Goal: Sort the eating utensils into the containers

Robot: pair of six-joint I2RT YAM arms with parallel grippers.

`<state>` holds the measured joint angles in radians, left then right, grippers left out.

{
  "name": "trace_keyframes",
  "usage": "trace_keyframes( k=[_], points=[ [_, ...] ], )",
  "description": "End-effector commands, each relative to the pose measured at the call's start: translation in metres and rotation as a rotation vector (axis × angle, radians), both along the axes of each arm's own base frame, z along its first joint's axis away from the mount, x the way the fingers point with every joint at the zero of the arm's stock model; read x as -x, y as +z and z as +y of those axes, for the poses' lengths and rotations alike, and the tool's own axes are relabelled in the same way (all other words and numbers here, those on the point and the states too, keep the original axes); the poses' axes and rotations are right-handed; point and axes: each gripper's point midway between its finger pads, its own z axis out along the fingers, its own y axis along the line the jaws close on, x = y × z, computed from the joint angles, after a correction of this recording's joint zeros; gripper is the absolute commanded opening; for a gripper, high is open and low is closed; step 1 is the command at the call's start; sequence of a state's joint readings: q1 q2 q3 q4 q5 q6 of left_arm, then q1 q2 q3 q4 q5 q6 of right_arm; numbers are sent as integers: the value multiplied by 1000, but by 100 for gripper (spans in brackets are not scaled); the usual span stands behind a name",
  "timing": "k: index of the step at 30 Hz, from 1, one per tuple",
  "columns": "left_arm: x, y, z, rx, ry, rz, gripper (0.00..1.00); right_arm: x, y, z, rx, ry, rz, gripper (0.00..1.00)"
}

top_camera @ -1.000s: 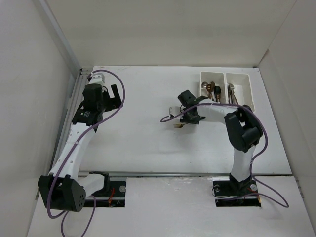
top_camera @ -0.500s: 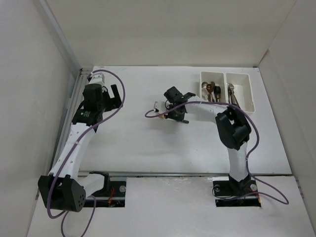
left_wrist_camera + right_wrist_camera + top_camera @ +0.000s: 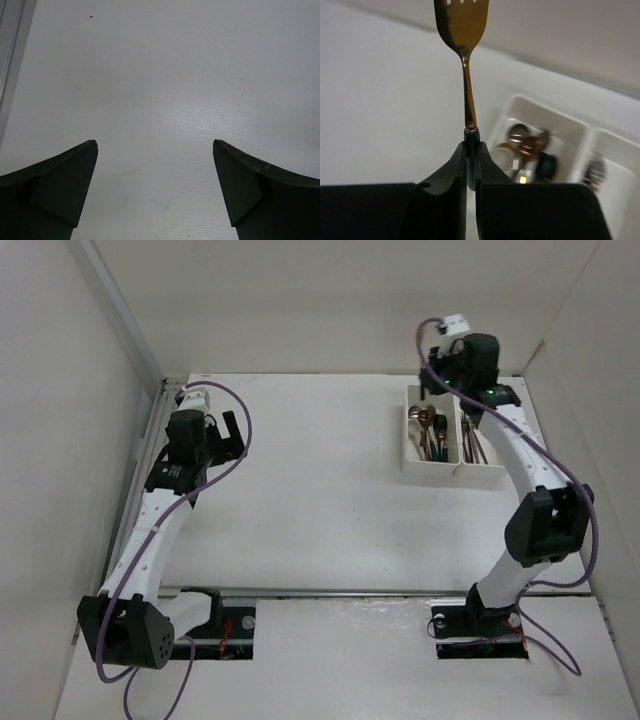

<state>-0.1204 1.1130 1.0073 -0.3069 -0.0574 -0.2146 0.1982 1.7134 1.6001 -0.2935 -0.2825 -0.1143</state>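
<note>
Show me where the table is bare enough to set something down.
Widest bare patch: the table centre, between the left arm and the bins. Also bare: the strip in front of the bins, beside the right arm. Crowded: both bins hold utensils, and the right end effector holds a fork at their far end.

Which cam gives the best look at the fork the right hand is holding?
Right wrist: the gold fork, dark green handle, stands clamped in the right hand, tine tips cropped. Top external: too small to make out above the bins. Left wrist: fork not in view.
</note>
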Motion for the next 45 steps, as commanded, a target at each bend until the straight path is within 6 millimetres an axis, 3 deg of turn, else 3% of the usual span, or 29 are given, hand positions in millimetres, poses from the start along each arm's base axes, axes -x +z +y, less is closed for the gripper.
trace_keyframes(
  k=[1, 2, 6, 10, 12, 14, 16, 19, 20, 23, 25, 27, 28, 29, 30, 31, 33, 34, 35, 36, 37, 38, 40, 41, 42, 44, 45],
  points=[
    [1, 15, 5, 0, 19, -49, 100, -18, 15, -88, -26, -444, -24, 0],
    [0, 15, 8, 0, 28, -49, 100, -18, 7, -124, 23, -530, 1, 0],
    [1, 10, 11, -2, 37, -39, 100, 3, -46, -194, 232, -677, 173, 0],
    [0, 12, 10, 4, 29, -47, 100, 13, -100, -222, 336, -719, 309, 0],
    [-1, 9, 8, 8, 21, -38, 100, 17, -111, -235, 345, -749, 333, 0],
    [-1, 9, 8, 8, 21, -38, 100, 19, -129, -235, 357, -743, 368, 0],
    [-2, 13, 8, 9, 21, -47, 100, 19, -134, -235, 360, -741, 379, 2],
    [-1, 11, 8, 8, 21, -38, 100, 21, -135, -237, 377, -740, 386, 39],
    [-1, 11, 8, 8, 21, -38, 100, 21, -129, -237, 373, -743, 373, 50],
    [-1, 11, 8, 8, 21, -38, 100, 22, -93, -243, 370, -781, 278, 63],
    [-1, 11, 8, 8, 21, -38, 100, 24, -52, -246, 343, -817, 171, 71],
    [-1, 11, 10, 3, 29, -38, 100, 30, -24, -257, 343, -866, 98, 80],
    [-1, 11, 10, 3, 29, -38, 100, 36, 4, -258, 321, -886, 29, 81],
    [0, 7, 10, 2, 29, -29, 100, 40, 16, -257, 307, -892, -7, 87],
    [0, 7, 10, 2, 29, -29, 100, 47, 23, -265, 290, -904, -31, 91],
    [0, 7, 10, 2, 29, -29, 100, 57, 60, -268, 245, -921, -148, 100],
    [0, 7, 10, 2, 29, -29, 100, 77, 84, -285, 202, -991, -242, 100],
    [0, 7, 11, -3, 37, -30, 100, 87, 85, -291, 184, -1026, -276, 100],
    [0, 7, 11, -3, 37, -30, 100, 106, 105, -296, 148, -1067, -338, 100],
    [1, 3, 15, -4, 46, -20, 100, 117, 109, -301, 130, -1109, -358, 100],
    [0, 5, 14, -3, 46, -29, 100, 133, 98, -313, 141, -1211, -340, 100],
    [0, 5, 16, 0, 60, -30, 100, 150, 106, -316, 127, -1258, -368, 100],
    [2, 3, 23, -1, 80, -29, 100, 185, 103, -331, 116, -1438, -385, 100],
    [2, 0, 23, 8, 85, -26, 100, 199, 90, -335, 110, -1499, -374, 100],
    [1, 0, 27, 8, 99, -26, 100, 220, 102, -335, 42, -1559, -433, 100],
    [5, -13, 32, 8, 122, 2, 100, 244, 100, -337, 13, -1635, -464, 100],
    [5, -13, 36, 8, 132, 2, 100, 262, 111, -335, -19, -1645, -512, 100]
  ],
)
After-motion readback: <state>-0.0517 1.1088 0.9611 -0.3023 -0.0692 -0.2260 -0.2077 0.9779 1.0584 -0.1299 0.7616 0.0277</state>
